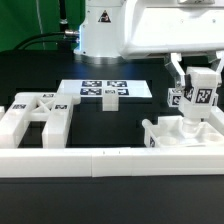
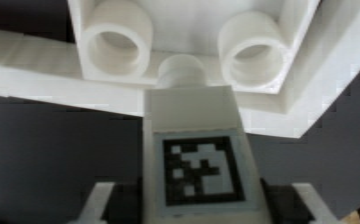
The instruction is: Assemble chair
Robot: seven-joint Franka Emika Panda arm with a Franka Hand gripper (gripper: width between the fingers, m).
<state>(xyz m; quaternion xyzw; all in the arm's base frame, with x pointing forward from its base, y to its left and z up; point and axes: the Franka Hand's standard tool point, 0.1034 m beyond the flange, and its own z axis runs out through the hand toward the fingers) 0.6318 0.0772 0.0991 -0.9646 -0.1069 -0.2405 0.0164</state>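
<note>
One square post is pinched in the claw, standing roughly upright near the surface's edge on the exterior view's right. The jaws are narrowed onto it, with a finger on each side near the top of its tag. Its rounded lower tip sits right at a chunky white chair frame, between the frame's two round sockets. Honestly can't tell if the tip is touching or just above. That frame is tucked just behind the long white border rail, which runs along the whole front edge of the surface, so there's not much room on that side. Over toward the edge on the exterior view's left, the X-braced panel lies flat, also close behind the rail. Between panel and frame there's a decent stretch of bare black surface. Further back, mid-surface, is the marker board, with a small white block at its front edge. The arm's base stands behind that.
</note>
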